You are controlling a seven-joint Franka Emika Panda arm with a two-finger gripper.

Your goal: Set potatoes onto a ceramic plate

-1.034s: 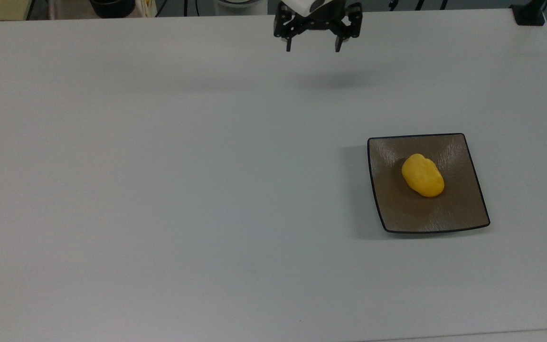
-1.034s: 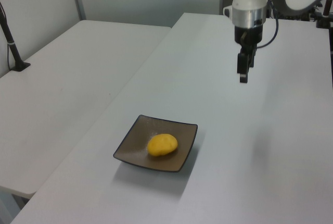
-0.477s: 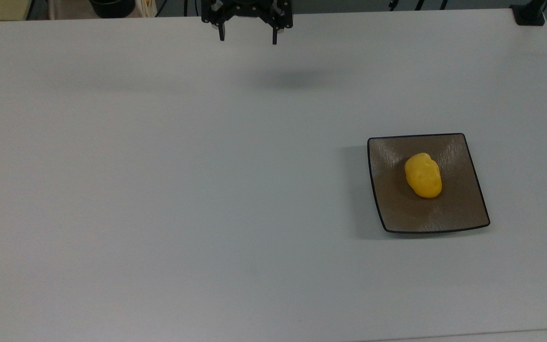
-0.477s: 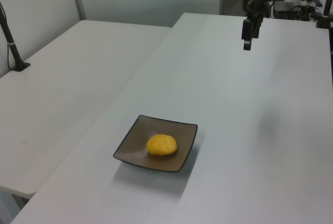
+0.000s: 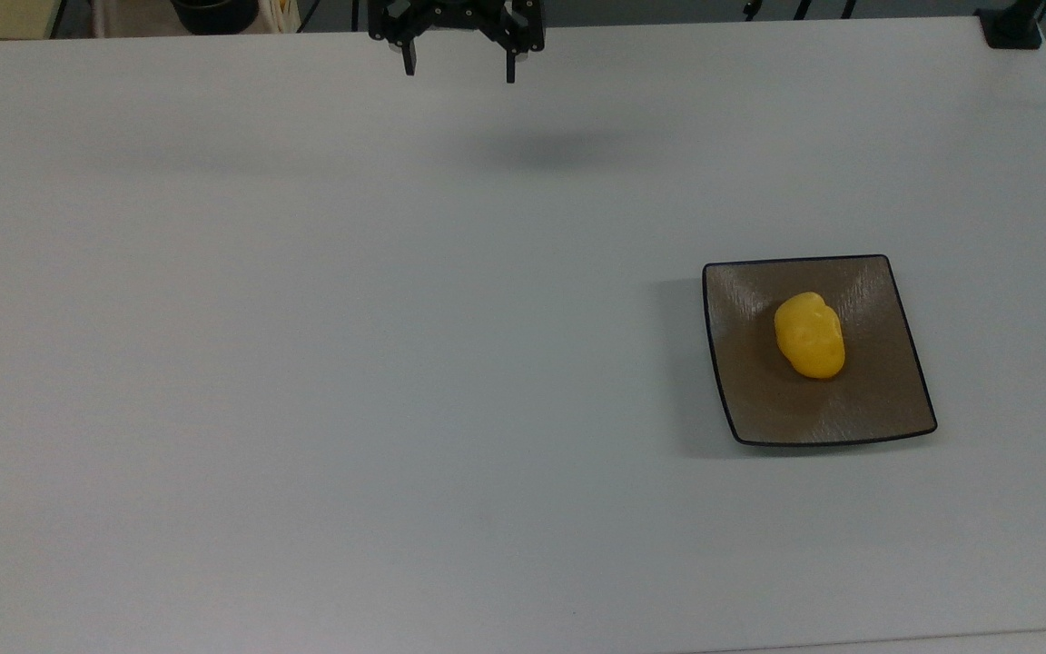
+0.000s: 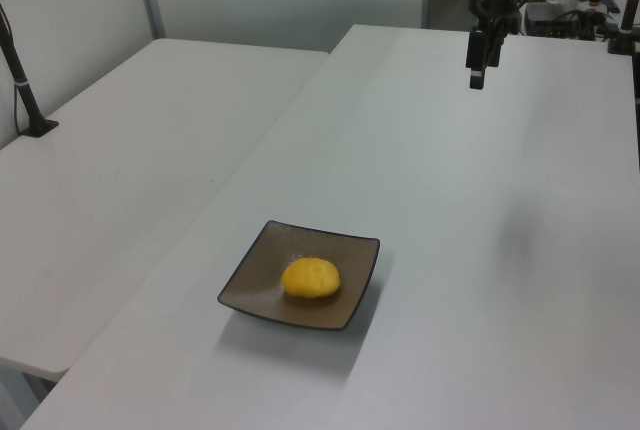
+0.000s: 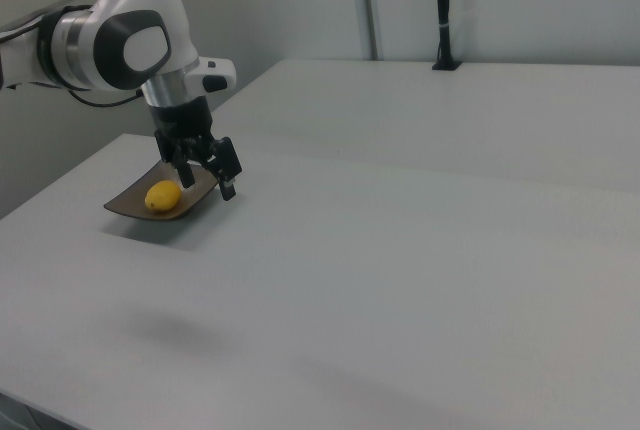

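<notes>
Hand [image 5: 458, 65] open, raised; potato [image 5: 810, 335] on plate [image 5: 886, 400].

Cut-off and hidden parts

In the top view the gripper [image 5: 459, 71] reaches in from the upper edge, its body and the arm cut off there. In the right view the gripper [image 7: 206, 182] stands in front of the ceramic plate [image 7: 125, 202], hiding its far side; the potato [image 7: 163, 196] stays visible, though any dark spot is too small to tell.
</notes>
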